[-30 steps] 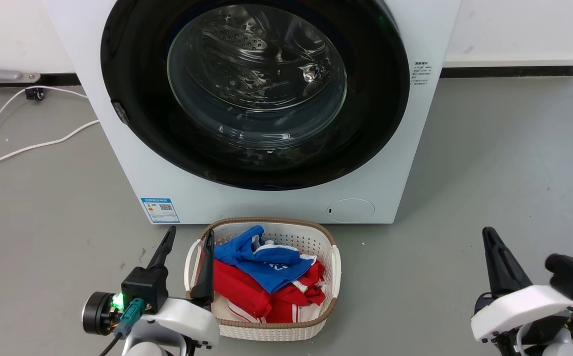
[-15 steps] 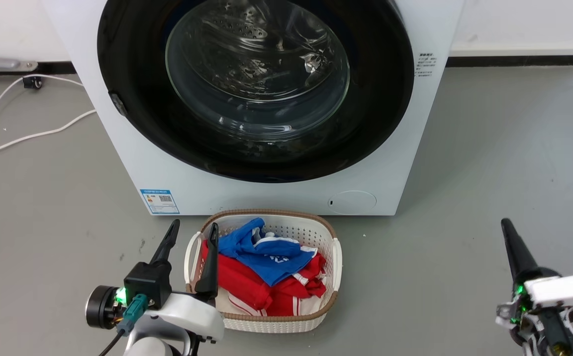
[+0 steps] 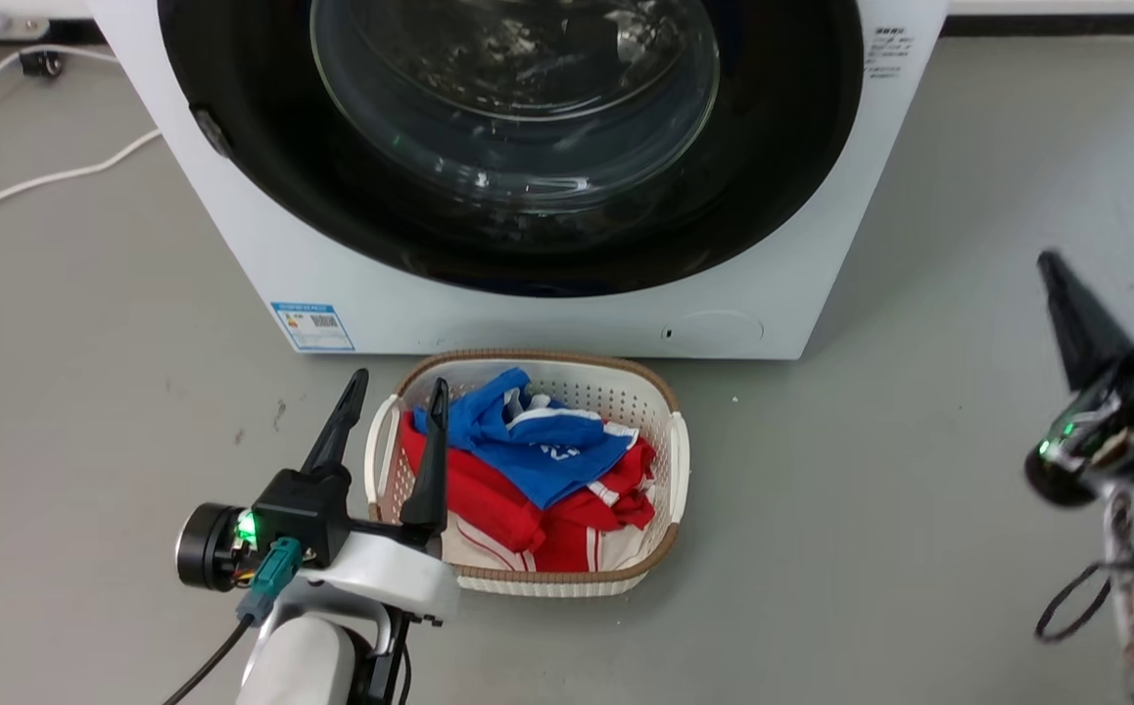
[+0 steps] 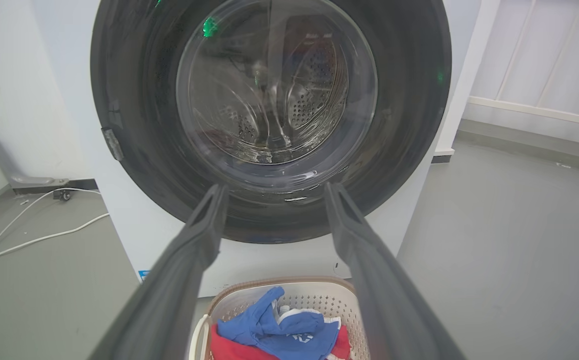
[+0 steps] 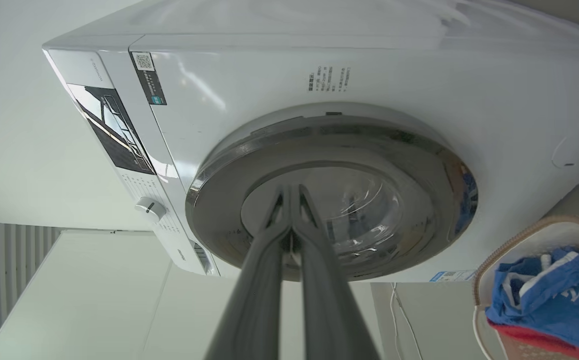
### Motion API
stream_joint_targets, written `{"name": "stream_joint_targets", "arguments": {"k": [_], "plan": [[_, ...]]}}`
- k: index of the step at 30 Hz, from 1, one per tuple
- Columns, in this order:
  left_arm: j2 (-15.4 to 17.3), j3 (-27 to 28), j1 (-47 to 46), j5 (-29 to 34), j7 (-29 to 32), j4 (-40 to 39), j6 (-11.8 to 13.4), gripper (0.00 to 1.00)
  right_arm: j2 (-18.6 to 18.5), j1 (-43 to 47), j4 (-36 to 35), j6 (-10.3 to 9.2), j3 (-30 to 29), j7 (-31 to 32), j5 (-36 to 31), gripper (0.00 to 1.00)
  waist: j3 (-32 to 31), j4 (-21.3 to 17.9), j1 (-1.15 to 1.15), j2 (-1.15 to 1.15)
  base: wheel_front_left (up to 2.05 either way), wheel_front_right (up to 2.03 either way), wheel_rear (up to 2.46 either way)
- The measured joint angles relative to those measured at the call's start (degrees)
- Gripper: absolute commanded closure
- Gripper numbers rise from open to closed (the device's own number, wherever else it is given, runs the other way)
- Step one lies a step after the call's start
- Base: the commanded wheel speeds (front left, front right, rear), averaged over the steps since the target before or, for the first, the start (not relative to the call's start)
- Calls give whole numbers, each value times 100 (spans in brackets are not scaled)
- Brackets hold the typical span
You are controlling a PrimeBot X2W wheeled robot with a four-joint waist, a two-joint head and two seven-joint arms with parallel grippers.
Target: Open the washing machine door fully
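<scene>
The washing machine (image 3: 263,255) stood on the grey floor, and the washing machine door (image 3: 773,147) stood slightly ajar at its front, covering almost the whole width. At the lower left corner of the machine's front there was a blue label sticker (image 3: 311,326) with a code on it. A block of small dark print (image 3: 888,49) sat near the machine's right edge, beside the door. The writing on both was too small to read. In the right wrist view a narrow sticker with a QR code (image 5: 148,75) was beside the dark control panel (image 5: 109,130), also not readable.

Just in front of the machine, below the door, a white basket (image 3: 670,460) with a brown woven rim held a blue garment (image 3: 538,450) on top of red clothes (image 3: 489,509).

The left gripper (image 3: 401,380) hovered in front of the machine, fingers spread wide and holding nothing. The right gripper (image 3: 1052,269) was off the machine's right side, its fingers pressed together at the tips and empty.
</scene>
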Motion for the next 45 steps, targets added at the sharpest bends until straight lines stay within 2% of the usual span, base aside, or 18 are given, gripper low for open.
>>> {"name": "stream_joint_targets", "arguments": {"k": [10,16,23,28,35,45], "plan": [[-62,-120,-337,76,0,-135,-48,0,-902,-2038,1359,0,500,769,-171,100,566,216,0,0,0,0,0],[-98,-151,-543,145,0,-248,-47,0,-1210,-3543,2381,0,1022,1174,-662,100,939,312,1,0,0,0,0],[-137,-204,-795,177,0,-354,-49,0,-1239,-5049,3343,0,1480,1447,-1268,100,1348,420,1,0,0,0,0],[-159,-250,-967,198,0,-423,-52,0,-1133,-5746,3832,0,1735,1618,-1594,100,1614,489,1,0,0,0,0],[-179,-268,-1085,204,0,-459,-52,0,-953,-6113,4117,0,1909,1700,-1811,100,1858,528,1,0,0,0,0],[-193,-296,-1165,207,0,-458,-48,0,-968,-6220,4196,1,1971,1913,-1929,100,1985,520,0,0,0,0,0]]}}
